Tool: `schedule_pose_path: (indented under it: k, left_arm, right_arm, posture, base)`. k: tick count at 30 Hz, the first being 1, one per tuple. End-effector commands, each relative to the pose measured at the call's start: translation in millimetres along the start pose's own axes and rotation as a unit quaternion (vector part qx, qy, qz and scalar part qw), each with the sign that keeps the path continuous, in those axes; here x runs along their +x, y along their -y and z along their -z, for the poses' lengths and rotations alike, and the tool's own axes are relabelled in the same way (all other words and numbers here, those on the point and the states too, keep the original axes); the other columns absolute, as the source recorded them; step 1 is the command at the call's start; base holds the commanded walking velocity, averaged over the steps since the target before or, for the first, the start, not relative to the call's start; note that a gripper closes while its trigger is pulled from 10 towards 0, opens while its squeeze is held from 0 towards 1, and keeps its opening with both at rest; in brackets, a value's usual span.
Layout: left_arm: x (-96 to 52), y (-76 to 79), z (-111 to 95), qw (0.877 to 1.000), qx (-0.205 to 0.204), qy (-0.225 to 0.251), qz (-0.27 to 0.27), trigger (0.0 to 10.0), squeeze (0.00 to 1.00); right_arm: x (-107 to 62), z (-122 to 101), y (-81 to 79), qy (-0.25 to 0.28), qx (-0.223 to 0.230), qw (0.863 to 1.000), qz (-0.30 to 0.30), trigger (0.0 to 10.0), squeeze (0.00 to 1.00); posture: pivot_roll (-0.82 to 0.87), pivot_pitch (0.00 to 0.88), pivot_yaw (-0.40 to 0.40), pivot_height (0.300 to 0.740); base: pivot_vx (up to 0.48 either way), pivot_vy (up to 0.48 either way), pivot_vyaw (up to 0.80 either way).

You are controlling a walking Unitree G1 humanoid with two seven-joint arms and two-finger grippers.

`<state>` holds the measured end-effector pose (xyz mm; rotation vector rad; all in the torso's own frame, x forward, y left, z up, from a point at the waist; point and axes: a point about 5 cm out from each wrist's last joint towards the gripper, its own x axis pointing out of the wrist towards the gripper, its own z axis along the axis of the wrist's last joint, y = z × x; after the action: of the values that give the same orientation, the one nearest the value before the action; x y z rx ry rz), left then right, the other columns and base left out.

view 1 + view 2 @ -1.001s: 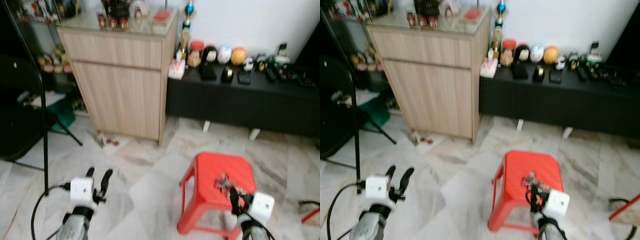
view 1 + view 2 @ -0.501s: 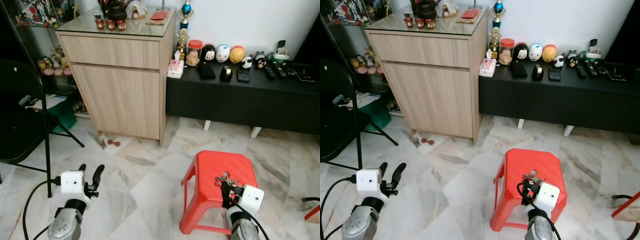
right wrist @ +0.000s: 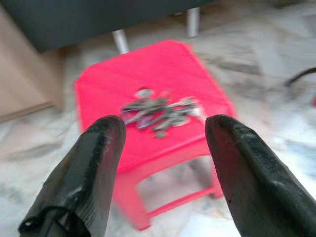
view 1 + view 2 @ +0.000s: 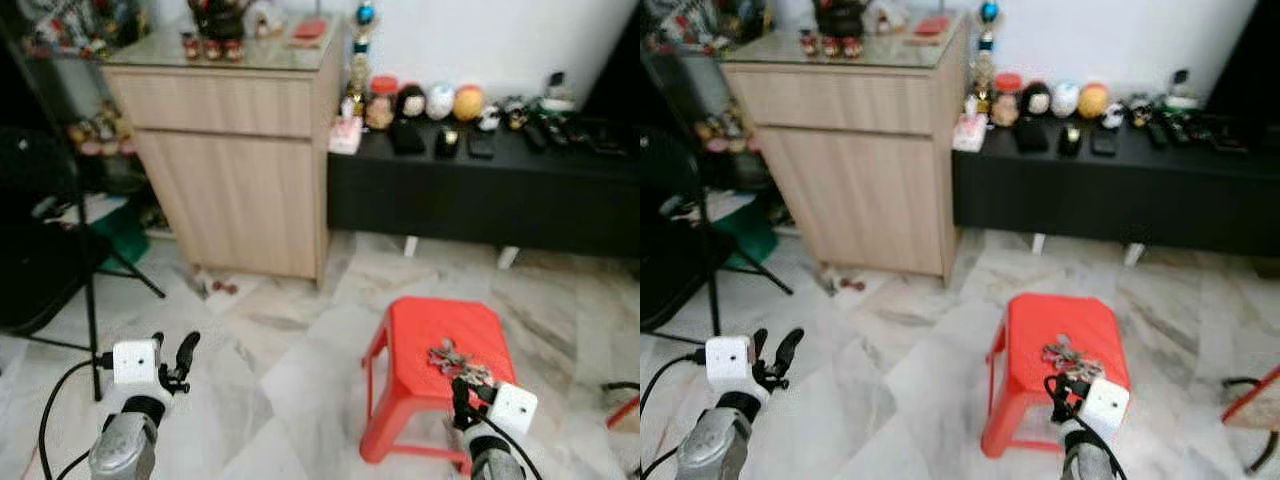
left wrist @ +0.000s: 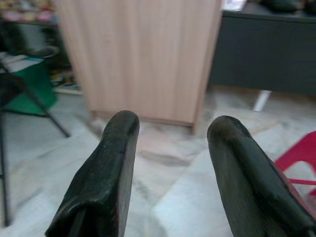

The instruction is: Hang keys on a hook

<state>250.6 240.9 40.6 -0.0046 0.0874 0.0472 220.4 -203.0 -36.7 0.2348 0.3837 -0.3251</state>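
A bunch of metal keys [image 4: 454,359] lies on the top of a red plastic stool [image 4: 405,392] on the marble floor. My right gripper [image 4: 461,394] hovers just in front of the keys, on the near side of the stool. In the right wrist view the right gripper [image 3: 163,123] is open, and the keys [image 3: 159,110] lie loose beyond its two fingers. My left gripper [image 4: 176,352] is open over bare floor far to the left of the stool. Past its fingers [image 5: 118,153] are the cabinet and a corner of the stool [image 5: 302,157].
A tall wooden cabinet [image 4: 236,160] stands at the back left. A low black unit [image 4: 480,195] with figurines runs along the wall to its right. A black chair [image 4: 45,270] and a cable [image 4: 52,420] are at the left. A small red item [image 4: 222,288] lies near the cabinet's foot.
The whole picture has shifted a little and blurred, so the camera moved. Both grippers stay open in much the same poses, and the keys still lie on the stool.
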Motion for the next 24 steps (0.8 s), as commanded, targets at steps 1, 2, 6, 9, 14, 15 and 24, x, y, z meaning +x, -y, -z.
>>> schedule_pose_path:
  k: [1,2,6,9,14,15,24]
  left_arm:
    - [1.7,3.3,1.7,1.0,-0.003,-0.006,0.003,10.0,0.0]
    - [0.9,6.6,3.3,1.0,-0.003,-0.008,0.005,10.0,0.0]
    - [-4.1,11.6,6.2,1.0,-0.007,-0.007,0.004,10.0,0.0]
    - [-5.9,12.6,8.1,1.0,-0.007,-0.009,0.005,10.0,0.0]
    - [-7.6,13.9,8.4,1.0,-0.01,-0.004,0.001,10.0,0.0]
    - [-7.7,14.5,8.5,1.0,-0.01,-0.003,0.001,10.0,0.0]
    - [-8.4,17.7,11.8,1.0,-0.005,-0.012,0.01,10.0,0.0]
  right_arm:
    - [1.8,-1.7,-0.9,-0.001,-0.002,1.0,-0.003,10.0,0.0]
    - [2.0,-2.2,-0.5,-0.001,-0.004,1.0,-0.005,10.0,0.0]
    - [2.6,-1.8,2.2,-0.006,-0.003,1.0,0.002,10.0,0.0]
    - [3.6,-4.3,1.2,0.001,-0.007,1.0,-0.001,10.0,0.0]
    - [6.4,-8.6,2.0,0.004,-0.016,1.0,-0.011,10.0,0.0]
    - [7.5,-10.6,2.5,0.006,-0.018,1.0,-0.013,10.0,0.0]
    - [10.6,-15.8,9.8,0.01,-0.012,1.0,-0.003,10.0,0.0]
  posture:
    - [0.12,0.0,-0.025,0.74]
    - [0.13,0.0,-0.031,0.74]
    - [0.15,0.0,-0.04,0.74]
    - [0.15,0.0,-0.052,0.74]
    - [0.16,0.0,-0.073,0.74]
    - [0.16,0.0,-0.075,0.74]
    - [0.15,0.0,-0.054,0.74]
  base:
    - [0.0,0.0,-0.79]
    - [0.0,0.0,-0.79]
    - [0.0,0.0,-0.68]
    - [0.0,0.0,0.0]
    - [0.0,0.0,0.0]
    - [0.0,0.0,0.0]
    - [0.0,0.0,0.0]
